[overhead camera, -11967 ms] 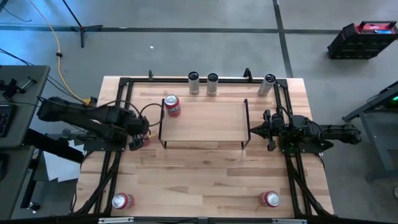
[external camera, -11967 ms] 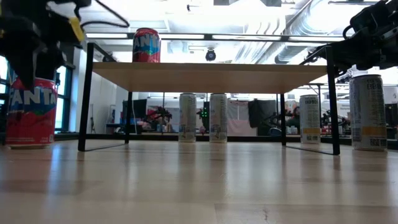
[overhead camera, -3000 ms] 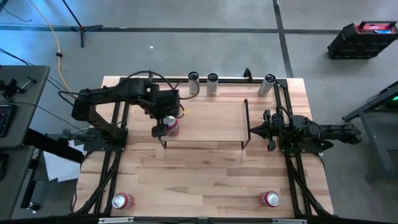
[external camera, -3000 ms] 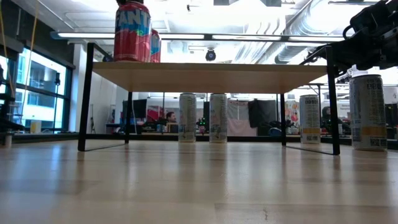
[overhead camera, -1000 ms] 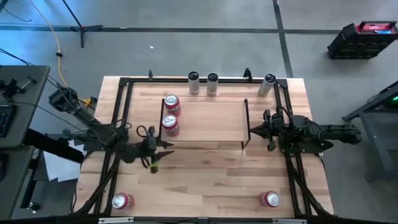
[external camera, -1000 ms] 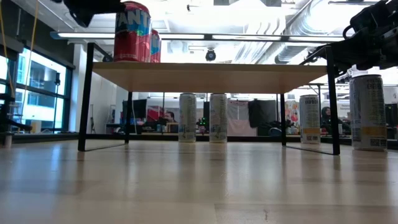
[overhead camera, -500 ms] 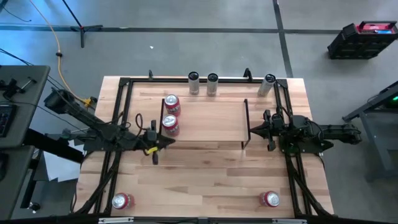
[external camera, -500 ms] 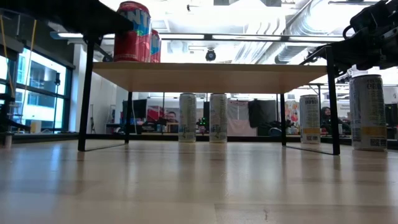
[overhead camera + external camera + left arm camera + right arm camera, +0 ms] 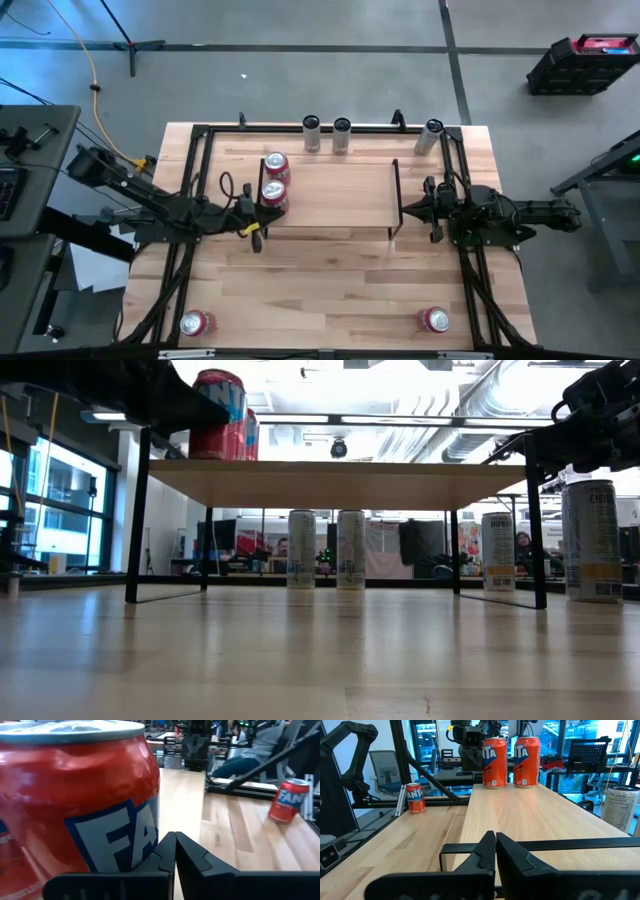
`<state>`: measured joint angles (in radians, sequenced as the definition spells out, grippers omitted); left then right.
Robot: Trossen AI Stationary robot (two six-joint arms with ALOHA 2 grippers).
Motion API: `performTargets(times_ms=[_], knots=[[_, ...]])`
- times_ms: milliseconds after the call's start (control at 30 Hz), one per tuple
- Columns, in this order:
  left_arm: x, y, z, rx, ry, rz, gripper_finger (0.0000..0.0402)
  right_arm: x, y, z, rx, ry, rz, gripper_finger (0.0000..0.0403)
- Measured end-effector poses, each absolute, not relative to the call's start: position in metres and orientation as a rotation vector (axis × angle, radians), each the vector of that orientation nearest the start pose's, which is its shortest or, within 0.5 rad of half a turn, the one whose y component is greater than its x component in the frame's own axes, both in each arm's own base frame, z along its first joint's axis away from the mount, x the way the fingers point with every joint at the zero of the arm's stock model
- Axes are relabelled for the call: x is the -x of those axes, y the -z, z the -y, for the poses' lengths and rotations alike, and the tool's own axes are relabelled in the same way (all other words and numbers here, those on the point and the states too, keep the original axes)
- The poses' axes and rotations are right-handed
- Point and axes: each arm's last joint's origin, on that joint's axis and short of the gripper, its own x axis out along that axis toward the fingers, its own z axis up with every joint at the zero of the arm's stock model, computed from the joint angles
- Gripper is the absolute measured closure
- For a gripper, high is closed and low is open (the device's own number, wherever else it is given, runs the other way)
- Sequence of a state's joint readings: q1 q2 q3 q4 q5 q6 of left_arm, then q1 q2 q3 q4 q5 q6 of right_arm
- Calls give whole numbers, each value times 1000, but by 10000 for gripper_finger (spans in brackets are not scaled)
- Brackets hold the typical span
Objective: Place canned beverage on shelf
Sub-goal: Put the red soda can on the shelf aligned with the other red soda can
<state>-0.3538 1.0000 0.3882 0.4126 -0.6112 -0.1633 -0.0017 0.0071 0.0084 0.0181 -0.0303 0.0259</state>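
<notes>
The shelf [image 9: 335, 195] is a small light-wood board on a black wire frame in the middle of the table. Two red Fanta cans stand upright on its left end, one nearer [image 9: 274, 197] and one farther [image 9: 275, 165]. My left gripper [image 9: 258, 214] is shut, at the shelf's left rail, right beside the nearer can [image 9: 80, 805]. My right gripper [image 9: 420, 210] is shut and waits at the shelf's right rail; its wrist view shows both cans [image 9: 495, 762] across the board. My left gripper's shut fingers [image 9: 165, 852] stand level beside the lower side wall [image 9: 145, 845] of the nearer can, coming from the table's left. I cannot tell whether a finger touches the can. The can stands upright on the shelf board.
Three slim silver cans [image 9: 311, 133] [image 9: 342, 133] [image 9: 430, 135] stand along the table's far edge. A red can stands at each near corner [image 9: 197, 322] [image 9: 434, 320]. Black rails [image 9: 190, 180] run along the table's sides. A seated person [image 9: 250, 750] shows beyond the table.
My left gripper has gone from the open tabletop near the shelf's near left corner toward the table's middle and up to the shelf's left end, beside the nearer red can. It has closed.
</notes>
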Motion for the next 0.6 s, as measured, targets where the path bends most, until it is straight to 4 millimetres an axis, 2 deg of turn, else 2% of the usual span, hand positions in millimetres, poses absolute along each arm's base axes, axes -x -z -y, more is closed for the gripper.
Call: performTargets(times_ms=[600], knots=[[-197,-216,47,99,-294,-156,401,-98,-168,-1,-26,-29,19,402]])
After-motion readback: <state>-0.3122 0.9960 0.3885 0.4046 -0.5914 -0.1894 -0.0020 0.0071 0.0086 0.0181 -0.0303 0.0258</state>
